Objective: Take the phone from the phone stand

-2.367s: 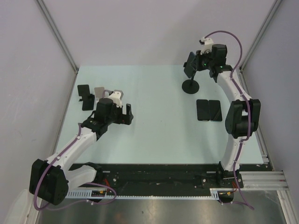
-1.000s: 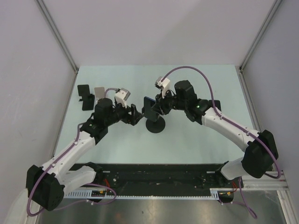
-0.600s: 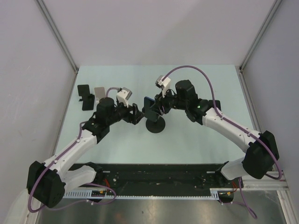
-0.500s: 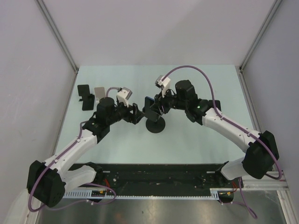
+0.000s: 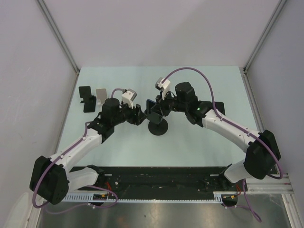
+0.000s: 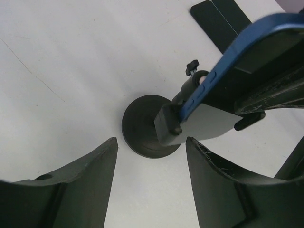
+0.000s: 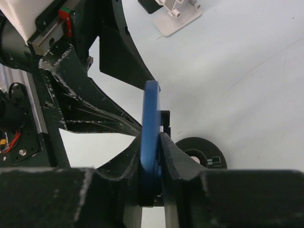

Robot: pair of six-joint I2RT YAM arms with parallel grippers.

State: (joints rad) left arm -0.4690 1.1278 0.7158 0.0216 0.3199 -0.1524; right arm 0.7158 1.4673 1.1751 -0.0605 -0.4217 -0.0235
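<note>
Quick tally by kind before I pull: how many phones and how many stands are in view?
Phones: 3 (blue phone in the round stand, black phones lying flat)
Stands: 3 (round stand, black stand, white stand)
Total: 6

In my right wrist view the lower end of the phone [image 7: 150, 123] is hidden between my right fingers [image 7: 178, 161]. In my left wrist view its upper end is cut off by the picture's edge, and the stem of the phone stand [image 6: 142, 126] shows beside it. Two dark slabs [image 6: 221, 19] are cut by the top edge. From above, I cannot tell whether my left gripper [image 5: 140, 115] touches the phone.
</note>
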